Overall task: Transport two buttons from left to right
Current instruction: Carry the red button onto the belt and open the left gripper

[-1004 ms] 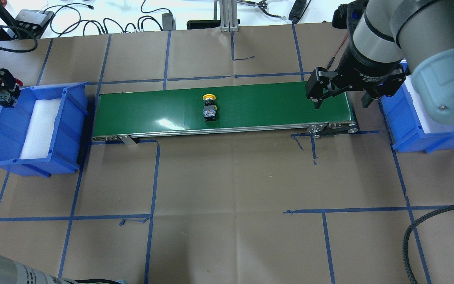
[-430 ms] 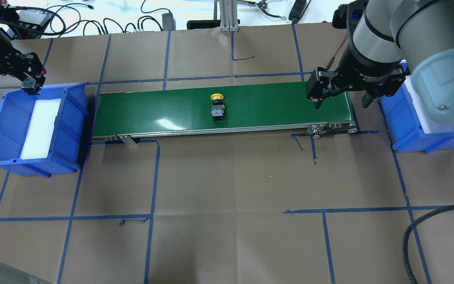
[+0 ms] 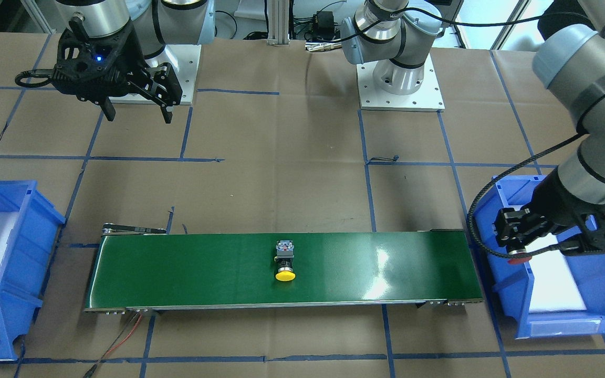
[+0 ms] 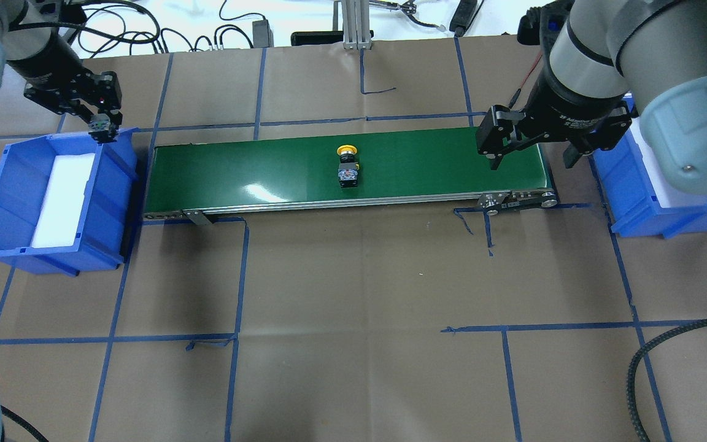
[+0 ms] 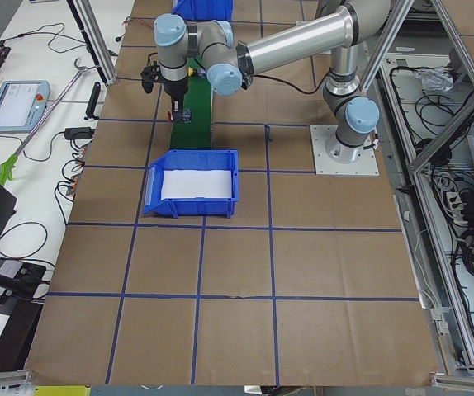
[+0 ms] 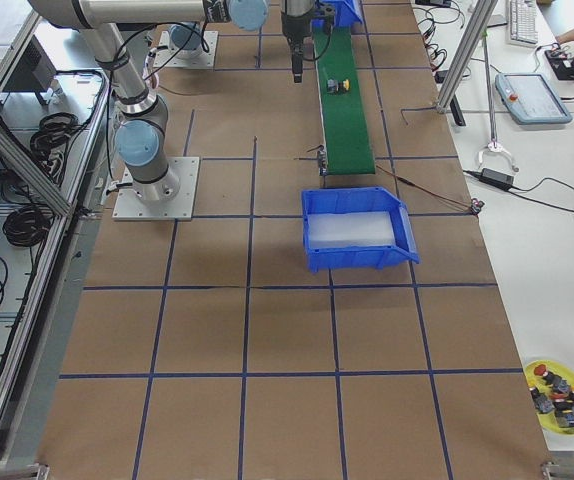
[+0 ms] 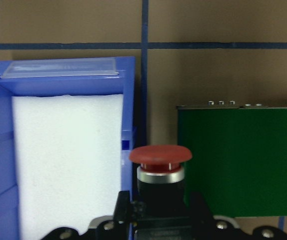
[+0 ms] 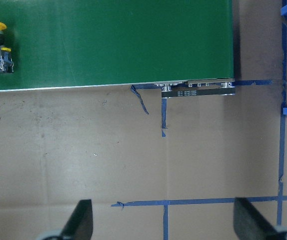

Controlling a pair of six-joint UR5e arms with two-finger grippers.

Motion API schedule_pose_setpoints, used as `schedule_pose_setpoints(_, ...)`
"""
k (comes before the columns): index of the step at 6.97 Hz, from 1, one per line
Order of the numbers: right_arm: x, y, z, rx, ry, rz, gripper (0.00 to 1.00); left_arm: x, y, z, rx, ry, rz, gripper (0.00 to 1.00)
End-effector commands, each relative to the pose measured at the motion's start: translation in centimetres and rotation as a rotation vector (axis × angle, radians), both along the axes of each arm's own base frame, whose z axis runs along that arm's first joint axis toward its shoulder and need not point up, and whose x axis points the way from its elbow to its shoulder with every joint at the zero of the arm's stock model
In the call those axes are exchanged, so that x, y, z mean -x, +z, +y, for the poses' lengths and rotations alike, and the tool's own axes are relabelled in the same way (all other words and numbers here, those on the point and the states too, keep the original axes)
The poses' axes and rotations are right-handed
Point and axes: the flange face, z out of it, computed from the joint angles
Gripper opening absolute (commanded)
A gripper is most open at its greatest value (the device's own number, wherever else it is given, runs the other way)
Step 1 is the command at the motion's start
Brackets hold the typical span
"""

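Grips the red-capped button [image 7: 160, 156] with the left gripper [image 4: 100, 124], jaws closed on its black body. Hovers, as it seems, over the wall of the left blue bin [image 4: 13, 184] nearest to the green conveyor belt [image 4: 237, 172], beside the white foam [image 7: 66, 160]. Shows the yellow-capped button [image 4: 347, 169] lying on its side near the belt's middle, cap away from the robot. Holds the right gripper [image 4: 531, 161] above the table beside the belt's right end, jaws wide open, empty.

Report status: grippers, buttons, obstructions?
Left gripper shut on red button, over left bin wall beside belt. Right gripper open, empty, above table beside belt's right end. Yellow button mid-belt, on its side. Nothing seen blocking.
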Motion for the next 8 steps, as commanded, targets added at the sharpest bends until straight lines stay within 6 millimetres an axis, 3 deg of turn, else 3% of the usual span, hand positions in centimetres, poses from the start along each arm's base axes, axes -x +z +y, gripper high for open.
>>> schedule_pose_setpoints(1, 0.0, -0.2, 0.0, -0.002, 0.0, 0.0, 1.0, 3.5, -2.0, -0.3, -0.035, 0.024, 0.014, 0.11)
schedule_pose_setpoints(5, -0.1, -2.6, -2.2, -0.019, 0.002, 0.003, 1.0, 4.1, -11.3, 2.6, 0.002, 0.02, 0.011, 0.11)
schedule_pose_setpoints(8, -0.2, -3.4, -3.5, -0.009, 0.0, -0.002, 1.0, 4.3, -13.7, 3.4, 0.017, -0.008, 0.007, 0.12)
